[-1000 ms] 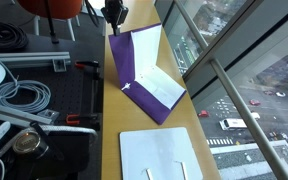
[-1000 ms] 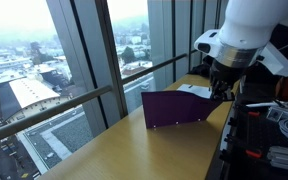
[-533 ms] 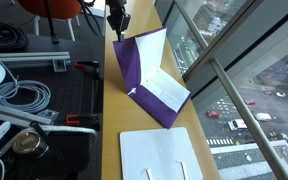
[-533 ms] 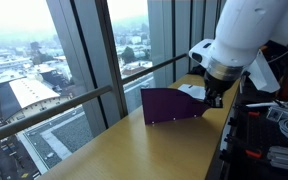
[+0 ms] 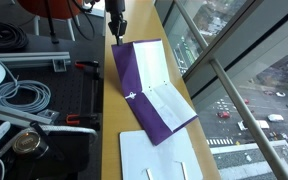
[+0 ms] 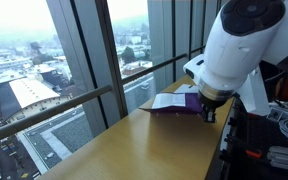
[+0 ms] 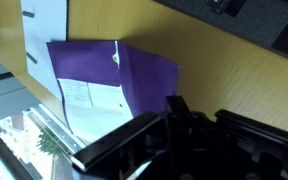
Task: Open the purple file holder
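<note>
The purple file holder [image 5: 144,85] lies partly open on the wooden table. Its white inner panel [image 5: 169,100] faces up on the half nearer the window. It also shows in an exterior view [image 6: 174,102] and in the wrist view [image 7: 124,70]. My gripper [image 5: 115,22] pinches the corner of the holder's raised cover, above the table. It looks shut on the thin cover. In an exterior view the white arm hides most of it [image 6: 206,110]. In the wrist view [image 7: 176,112] its dark fingers fill the lower edge.
A white flat sheet [image 5: 162,155] lies on the table beside the holder and shows in the wrist view [image 7: 44,25]. Window glass and a railing [image 5: 234,90] run along one table edge. Cables and metal gear [image 5: 24,95] crowd the black bench on the other side.
The holder's upright purple cover has come partway down, so the holder now lies wider open. My gripper has kept hold of it and shifted slightly.
</note>
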Controlling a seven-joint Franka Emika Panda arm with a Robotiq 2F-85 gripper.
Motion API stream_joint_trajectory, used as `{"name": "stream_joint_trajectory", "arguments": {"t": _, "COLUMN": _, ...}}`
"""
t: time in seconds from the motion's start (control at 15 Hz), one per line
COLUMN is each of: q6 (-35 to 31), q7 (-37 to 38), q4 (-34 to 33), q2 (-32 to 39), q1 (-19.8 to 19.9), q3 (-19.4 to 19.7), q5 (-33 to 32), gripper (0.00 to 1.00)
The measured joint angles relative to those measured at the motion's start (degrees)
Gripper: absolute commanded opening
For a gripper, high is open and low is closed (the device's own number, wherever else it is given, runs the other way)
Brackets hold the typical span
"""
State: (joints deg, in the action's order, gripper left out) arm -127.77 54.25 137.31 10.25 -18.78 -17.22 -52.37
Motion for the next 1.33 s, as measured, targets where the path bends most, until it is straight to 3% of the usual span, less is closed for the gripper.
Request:
{"name": "stream_joint_trajectory", "arguments": {"t": 0.87, "q6": 4.2, "q7": 5.3, "q4": -10.3, "q2": 6.5, "q1": -0.3, "q3": 3.3, "q5": 0.4, "gripper": 0.00}}
{"name": "stream_joint_trajectory", "arguments": {"t": 1.33, "q6": 4.6, "q7": 7.5, "q4": -13.3, "q2": 9.8, "q1": -0.5, "q3": 3.4, "q5": 3.8, "gripper": 0.00}}
